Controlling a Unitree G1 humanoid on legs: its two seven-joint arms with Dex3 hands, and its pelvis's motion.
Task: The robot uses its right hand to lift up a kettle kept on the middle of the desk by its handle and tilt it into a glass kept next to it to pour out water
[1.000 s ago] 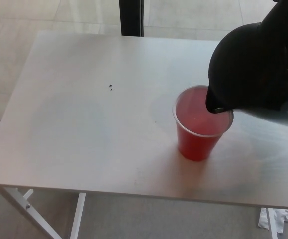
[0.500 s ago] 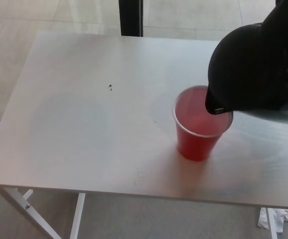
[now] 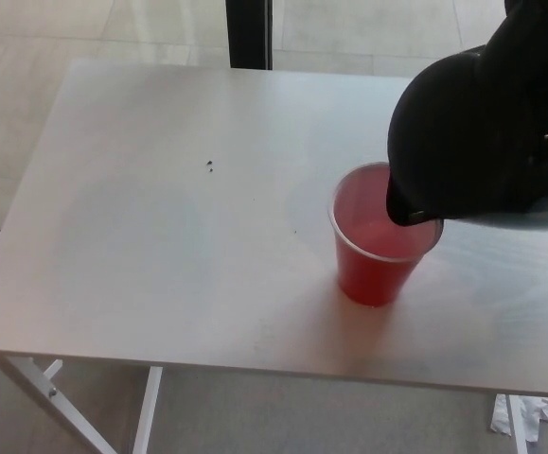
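Surface [image 3: 160, 236]: white, flat, smooth and matte; rectangular top on pale metal legs, faintly mottled in places.
Specks [image 3: 211, 167]: two tiny dark marks, left of centre on the surface, well apart from the cup.
Post [image 3: 249, 33]: dark upright bar beyond the far edge, against pale floor tiles.
Glass [image 3: 380, 248]: in fact a red plastic cup, translucent, tapered toward the base, thin pale rim; stood upright right of centre, pinkish liquid inside.
Kettle [image 3: 482, 132]: black, rounded and bulbous, dull finish; lifted off the surface at the right, tilted leftward, short spout hung just over the cup's right rim. Pale grey underside seen along its lower right edge.
Right robot hand [image 3: 546, 38]: black mass at the top right corner, merged with the kettle's upper part; grip on the handle could not be told, fingers indistinguishable.
Left robot hand: nowhere in the frame.
Scrap [image 3: 529, 418]: crumpled white material on the floor, bottom right, below the surface edge.
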